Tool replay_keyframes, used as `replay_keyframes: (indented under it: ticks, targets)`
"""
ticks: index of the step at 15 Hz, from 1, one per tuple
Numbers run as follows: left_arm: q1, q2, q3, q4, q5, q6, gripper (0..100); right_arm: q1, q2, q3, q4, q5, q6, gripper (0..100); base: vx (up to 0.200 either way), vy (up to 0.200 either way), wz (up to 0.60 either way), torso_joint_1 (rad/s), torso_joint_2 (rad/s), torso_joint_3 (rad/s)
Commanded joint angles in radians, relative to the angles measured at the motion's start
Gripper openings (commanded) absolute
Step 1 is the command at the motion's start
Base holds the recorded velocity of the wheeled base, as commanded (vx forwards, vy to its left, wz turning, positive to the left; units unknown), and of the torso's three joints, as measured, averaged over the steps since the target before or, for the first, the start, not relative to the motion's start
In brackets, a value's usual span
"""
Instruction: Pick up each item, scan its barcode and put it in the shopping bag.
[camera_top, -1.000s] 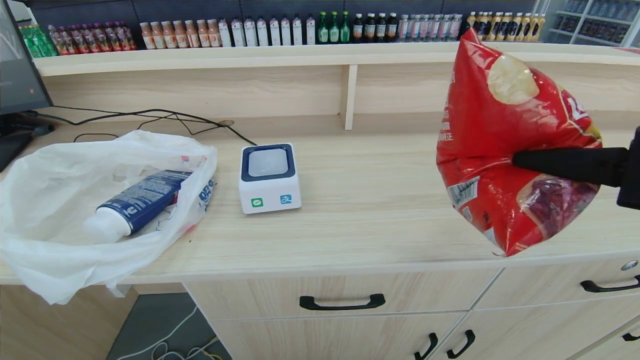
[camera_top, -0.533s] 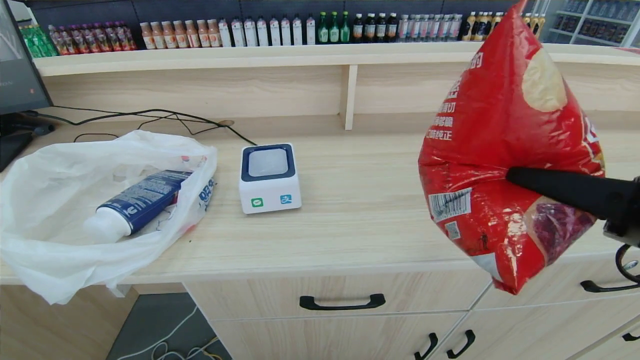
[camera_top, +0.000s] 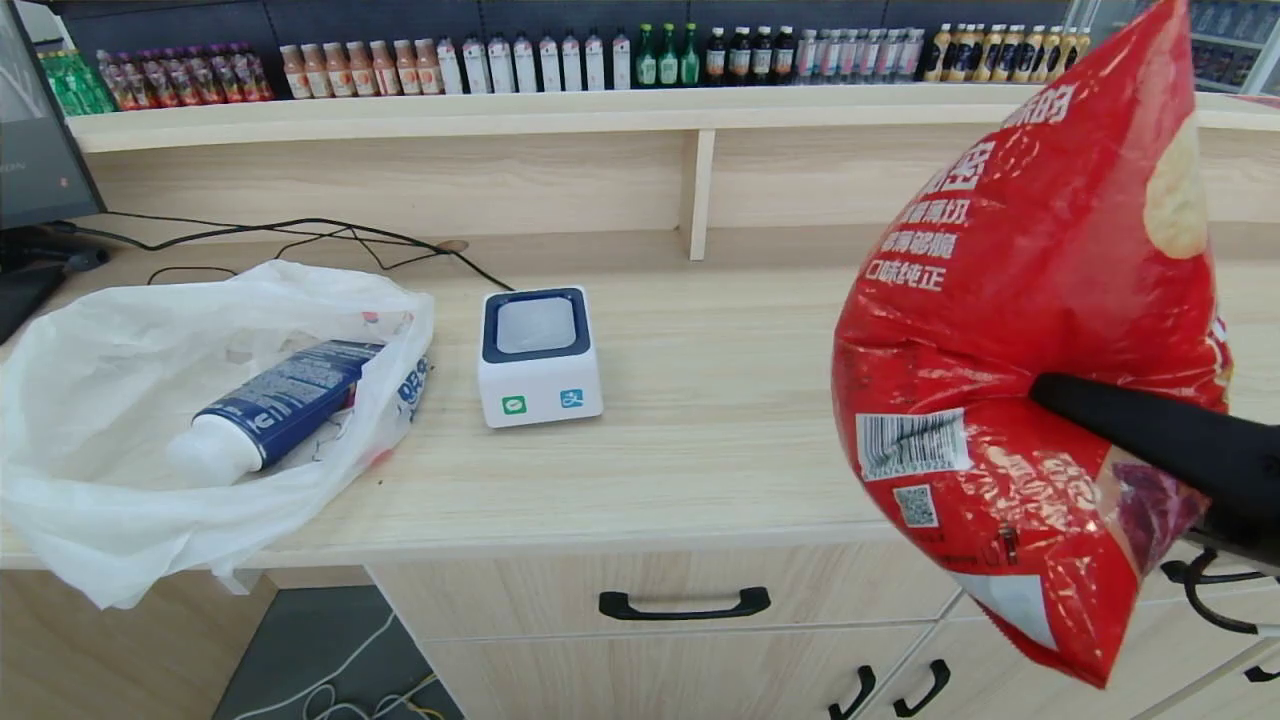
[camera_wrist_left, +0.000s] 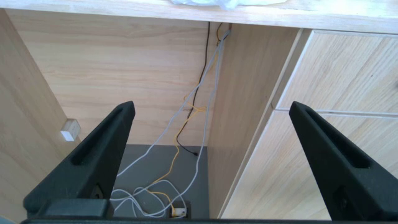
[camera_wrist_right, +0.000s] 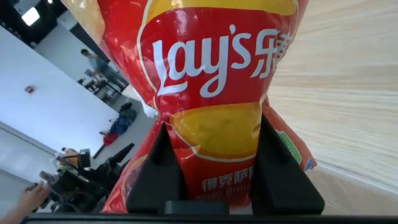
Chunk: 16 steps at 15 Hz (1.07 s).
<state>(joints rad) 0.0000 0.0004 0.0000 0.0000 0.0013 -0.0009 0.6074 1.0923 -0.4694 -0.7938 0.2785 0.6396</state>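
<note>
Bright, even indoor light; soft shadows

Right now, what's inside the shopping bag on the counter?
A blue tube with a white cap lies inside the shopping bag. The bag's folds hide anything under it.

Light wooden counter (camera_top: 720, 420) across frame centre; black-handled drawers (camera_top: 685, 604) beneath; row of coloured bottles (camera_top: 560, 62) along top; grey floor (camera_top: 300, 650) lower left.

From here I count one red chip bag (camera_top: 1040, 330), one white scanner box (camera_top: 540, 355), one white plastic shopping bag (camera_top: 100, 400) holding one blue-and-white tube (camera_top: 280, 400), one monitor (camera_top: 30, 130), and one gripper: the right gripper (camera_wrist_right: 214, 134).
</note>
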Motion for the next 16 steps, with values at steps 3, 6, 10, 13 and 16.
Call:
replay_keyframes:
  ticks: [3,6,10,13,16]
  targets:
    - [-0.002,0.000,0.000,0.000,0.000,-0.001,100,0.002,0.112,0.021,-0.191,0.001,0.118,0,0.000,0.000,0.00,0.000,0.00,0.000]
    - [0.000,0.000,0.000,0.000,0.000,-0.001,100,0.058,0.110,0.061,-0.269,0.001,0.161,0,0.000,0.000,0.00,0.000,0.00,0.000]
    - [0.000,0.000,0.000,0.000,0.000,-0.001,100,0.130,0.109,0.136,-0.407,0.005,0.256,0,0.000,0.000,0.00,0.000,0.00,0.000]
    - [0.000,0.000,0.000,0.000,0.000,-0.001,100,0.129,0.112,0.130,-0.430,0.007,0.302,0,0.000,0.000,0.00,0.000,0.00,0.000]
    - [0.000,0.000,0.000,0.000,0.000,-0.001,100,0.130,0.127,0.126,-0.461,0.007,0.358,0,0.000,0.000,0.00,0.000,0.00,0.000]
